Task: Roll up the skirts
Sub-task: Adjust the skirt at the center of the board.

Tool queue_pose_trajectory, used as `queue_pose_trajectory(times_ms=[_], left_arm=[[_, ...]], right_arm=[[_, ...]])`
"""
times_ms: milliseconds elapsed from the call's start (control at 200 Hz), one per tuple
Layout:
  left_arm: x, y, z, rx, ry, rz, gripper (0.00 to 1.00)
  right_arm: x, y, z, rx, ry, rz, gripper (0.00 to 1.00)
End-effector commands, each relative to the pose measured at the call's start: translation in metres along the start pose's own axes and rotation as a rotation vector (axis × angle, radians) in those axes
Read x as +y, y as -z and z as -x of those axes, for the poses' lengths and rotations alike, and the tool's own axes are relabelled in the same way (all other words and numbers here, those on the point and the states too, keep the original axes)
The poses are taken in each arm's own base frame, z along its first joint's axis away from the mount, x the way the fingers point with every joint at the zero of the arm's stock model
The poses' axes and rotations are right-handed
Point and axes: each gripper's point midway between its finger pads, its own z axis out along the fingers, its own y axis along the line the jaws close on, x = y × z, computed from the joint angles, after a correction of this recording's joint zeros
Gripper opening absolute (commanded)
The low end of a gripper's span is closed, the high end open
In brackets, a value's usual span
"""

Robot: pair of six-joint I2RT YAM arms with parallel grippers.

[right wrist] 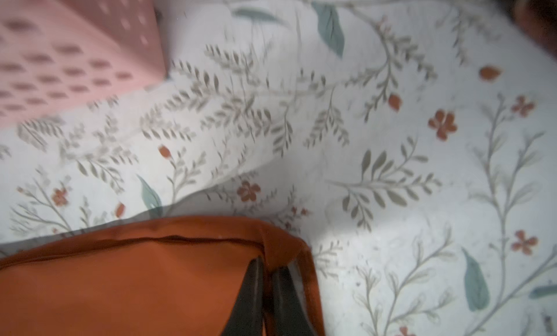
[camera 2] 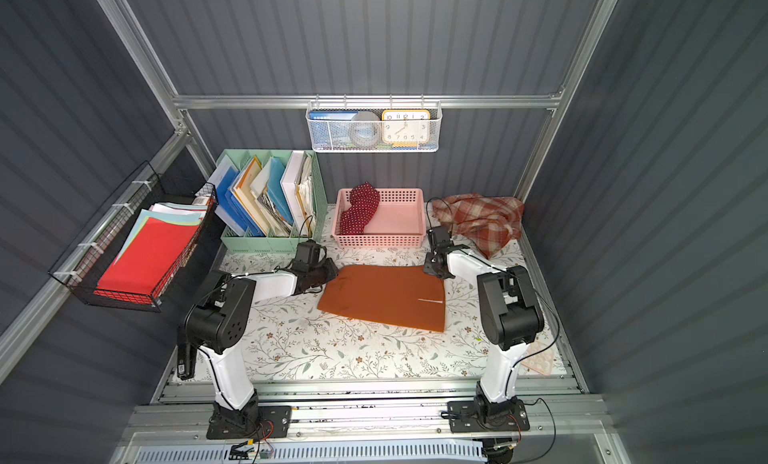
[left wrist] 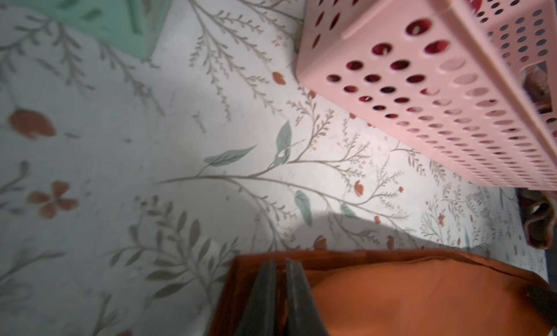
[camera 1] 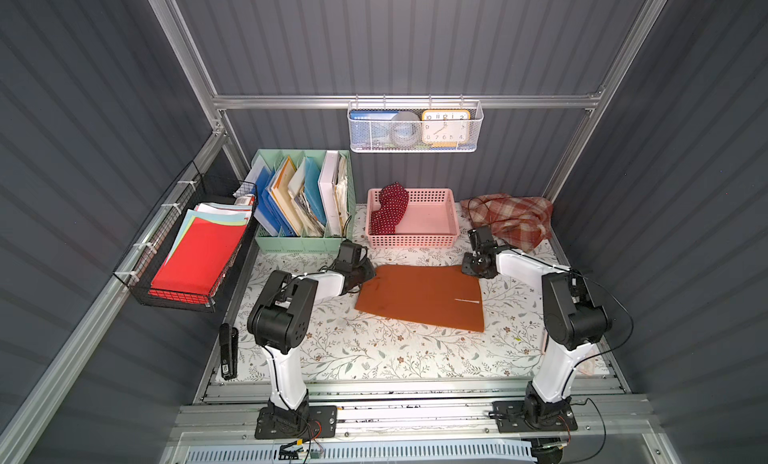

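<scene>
Legibly, clock (camera 1: 445,127) numerals; left claw (left wrist: 278,263), right claw (right wrist: 268,266) tight on rust-orange skirt (camera 1: 419,297).

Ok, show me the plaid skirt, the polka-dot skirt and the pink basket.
plaid skirt (camera 1: 515,220), in a top view, middle of the heap
polka-dot skirt (camera 1: 388,212), in a top view, its middle fold
pink basket (camera 1: 415,241), in a top view, front perforated wall

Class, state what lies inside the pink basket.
The polka-dot skirt lies bunched in the pink basket, poking over its back rim; the rest is bare. Anything beneath it is hidden.
</scene>
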Motion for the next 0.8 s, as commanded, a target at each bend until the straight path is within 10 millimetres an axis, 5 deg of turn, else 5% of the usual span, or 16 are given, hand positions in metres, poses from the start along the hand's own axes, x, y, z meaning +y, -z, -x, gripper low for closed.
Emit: queue_pose_trajectory(times_ms=[0, 130, 485, 580, 695, 795], left_arm=[[-0.022, -0.001, 0.015, -0.016, 0.02, -0.06, 0.0], [-0.022, -0.003, 0.009, 0.005, 0.021, -0.073, 0.0], [-0.007, -0.002, -0.006, 0.041, 0.01, -0.037, 0.0], [0.002, -0.001, -0.005, 0.038, 0.012, 0.008, 0.35], [0.004, 0.003, 0.004, 0.018, 0.025, 0.005, 0.41], [0.004, 0.015, 0.015, -0.013, 0.03, -0.005, 0.58]], right_arm=[[0.008, 0.012, 0.016, -0.017, 0.036, 0.02, 0.03], [0.005, 0.008, 0.01, 0.0, 0.041, 0.01, 0.25], [-0.021, -0.007, 0.013, -0.015, 0.018, -0.104, 0.42], [-0.024, -0.001, 0.015, -0.007, 0.013, -0.126, 0.42], [-0.023, 0.009, 0.01, 0.004, -0.013, -0.108, 0.42], [0.011, 0.027, -0.004, 0.013, -0.033, 0.058, 0.37]])
